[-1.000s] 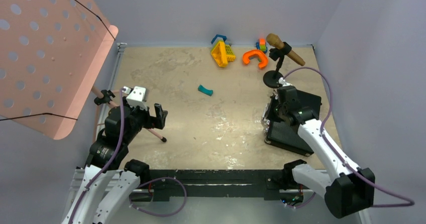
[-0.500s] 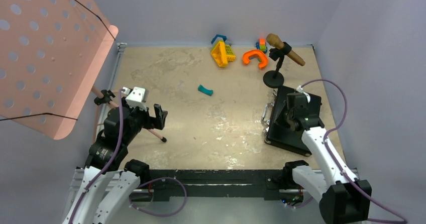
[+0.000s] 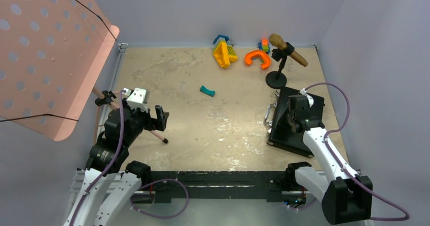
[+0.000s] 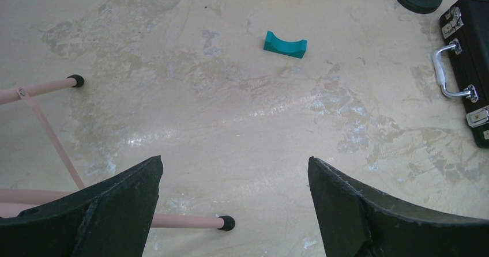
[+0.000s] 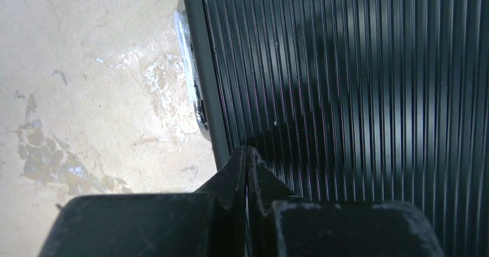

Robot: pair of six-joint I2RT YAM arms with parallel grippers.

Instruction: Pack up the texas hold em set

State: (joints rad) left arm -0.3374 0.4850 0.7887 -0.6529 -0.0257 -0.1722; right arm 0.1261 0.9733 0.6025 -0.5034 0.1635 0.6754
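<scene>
The black ribbed case (image 3: 283, 135) lies closed on the table at the right, its silver handle (image 3: 267, 115) and latches facing left. My right gripper (image 3: 293, 115) is shut and empty, with its tips down on the ribbed lid (image 5: 346, 84) near the lid's left edge, in the right wrist view (image 5: 247, 150). My left gripper (image 3: 161, 115) is open and empty over bare table at the left (image 4: 233, 162). The case (image 4: 470, 44) and its handle (image 4: 447, 75) show at the right edge of the left wrist view. Chips, cards, dice and tokens are out of view.
A teal curved piece (image 3: 207, 90) lies mid-table. Orange, yellow and blue toys (image 3: 224, 52) sit at the back. A microphone stand (image 3: 276, 79) stands just behind the case. A pink music stand (image 3: 45, 53) looms at left, with one leg's foot (image 3: 165, 141) near my left gripper.
My right gripper has moved from the case's far left corner to the middle of the lid and is still moving. The left arm has not moved.
</scene>
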